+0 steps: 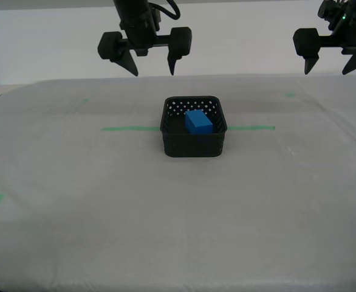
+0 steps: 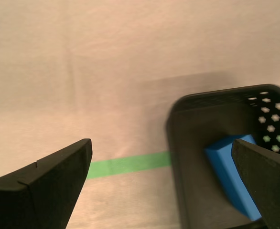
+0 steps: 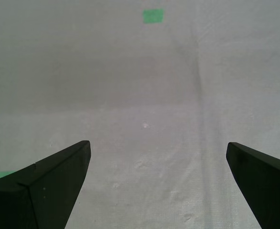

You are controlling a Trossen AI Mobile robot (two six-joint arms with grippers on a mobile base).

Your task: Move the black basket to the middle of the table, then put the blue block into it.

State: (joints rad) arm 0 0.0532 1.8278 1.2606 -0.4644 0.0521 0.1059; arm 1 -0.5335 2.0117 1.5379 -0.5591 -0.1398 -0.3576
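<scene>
Currently the black basket (image 1: 194,129) sits at centre frame of the exterior view on the table (image 1: 75,213), astride the green tape line (image 1: 129,128), with the blue block (image 1: 198,121) inside. My second gripper (image 1: 153,67) hangs spread above it; my first gripper (image 1: 330,66), at upper right, is spread too, both empty.

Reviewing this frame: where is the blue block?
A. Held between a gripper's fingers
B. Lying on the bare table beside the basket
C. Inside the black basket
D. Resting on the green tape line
C. In the exterior view the blue block sits inside the walls of the black basket, and the second wrist view shows it there too; my second gripper and my first gripper are both open and hold nothing.
</scene>
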